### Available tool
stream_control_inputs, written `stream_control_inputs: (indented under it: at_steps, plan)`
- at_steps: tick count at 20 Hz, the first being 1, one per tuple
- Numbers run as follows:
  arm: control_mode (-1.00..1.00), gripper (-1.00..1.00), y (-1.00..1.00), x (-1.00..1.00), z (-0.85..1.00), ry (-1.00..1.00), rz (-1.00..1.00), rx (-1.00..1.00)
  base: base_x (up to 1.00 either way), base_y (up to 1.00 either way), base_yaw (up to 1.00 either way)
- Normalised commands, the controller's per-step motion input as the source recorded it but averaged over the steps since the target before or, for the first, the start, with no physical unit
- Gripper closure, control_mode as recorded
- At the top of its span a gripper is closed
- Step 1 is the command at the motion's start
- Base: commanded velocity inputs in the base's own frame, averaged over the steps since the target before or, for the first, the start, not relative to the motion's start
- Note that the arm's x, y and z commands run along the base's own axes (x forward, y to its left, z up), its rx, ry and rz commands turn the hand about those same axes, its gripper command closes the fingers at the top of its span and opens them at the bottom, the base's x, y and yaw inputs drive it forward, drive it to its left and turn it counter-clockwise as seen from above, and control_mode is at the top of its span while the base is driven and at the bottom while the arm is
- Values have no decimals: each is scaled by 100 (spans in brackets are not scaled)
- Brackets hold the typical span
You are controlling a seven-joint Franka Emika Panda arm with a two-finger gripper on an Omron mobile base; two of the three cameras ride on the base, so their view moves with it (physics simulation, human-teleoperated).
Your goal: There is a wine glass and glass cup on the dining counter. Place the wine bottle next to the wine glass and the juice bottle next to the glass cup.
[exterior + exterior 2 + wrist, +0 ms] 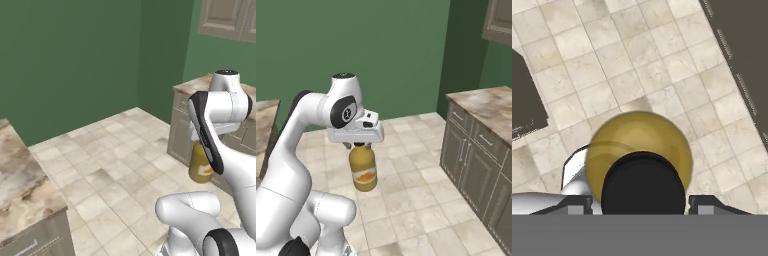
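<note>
Above the tiled floor (416, 200), your gripper (360, 145) pinches the juice bottle (363, 170) by its cap, hanging upright for carrying.

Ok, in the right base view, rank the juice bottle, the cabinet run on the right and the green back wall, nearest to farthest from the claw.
1. juice bottle: held in the claw, hanging upright under it.
2. cabinet: to the right, across the tiled floor.
3. green wall: at the back, behind the arm.
</note>
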Motion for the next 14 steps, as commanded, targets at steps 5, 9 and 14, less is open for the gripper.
stream_control_inputs:
  at_steps: [5, 9, 14]
  plan:
    - [100, 100, 0, 0, 0, 0, 0, 0, 85, -13, 2]
    - [100, 100, 0, 0, 0, 0, 0, 0, 86, -9, 3]
    - [100, 100, 0, 0, 0, 0, 0, 0, 89, -3, 4]
